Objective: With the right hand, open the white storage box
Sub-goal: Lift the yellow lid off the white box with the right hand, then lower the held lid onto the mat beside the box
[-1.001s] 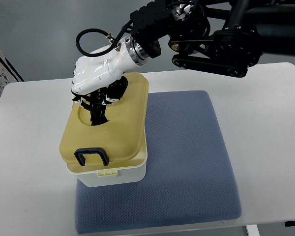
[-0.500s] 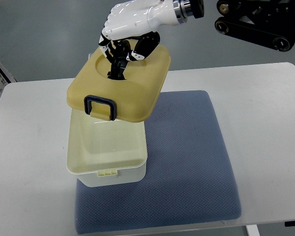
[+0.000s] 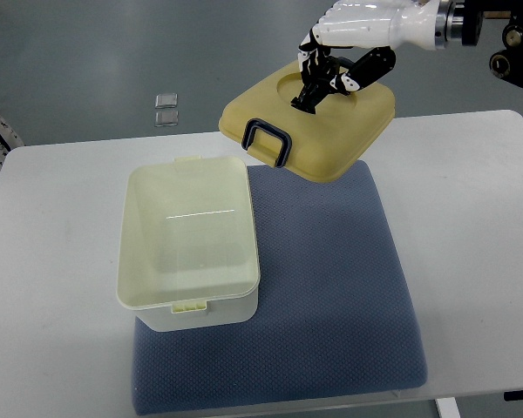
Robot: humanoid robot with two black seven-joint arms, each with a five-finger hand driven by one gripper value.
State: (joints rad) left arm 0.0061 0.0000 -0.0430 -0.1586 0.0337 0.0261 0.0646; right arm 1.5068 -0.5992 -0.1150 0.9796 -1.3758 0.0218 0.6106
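I have the right hand (image 3: 349, 43) up at one o'clock, fingers curled into the recess of the yellow lid (image 3: 318, 122), holding it tilted in the air clear of the white storage box (image 3: 189, 248). The box sits open at nine o'clock, partly on the blue mat (image 3: 331, 287). The opening step looks done; next I judge the lid needs setting down on the mat. I can read no brand or writing anywhere.

storage box (image 3: 188, 248): smooth cream plastic, slight sheen | lid (image 3: 318, 122): matt yellow plastic, dark plastic handle (image 3: 268, 141) | mat (image 3: 331, 287): blue woven cloth, dimpled | tabletop (image 3: 52, 279): white, smooth, matt | robot hand (image 3: 327, 74): glossy white shell
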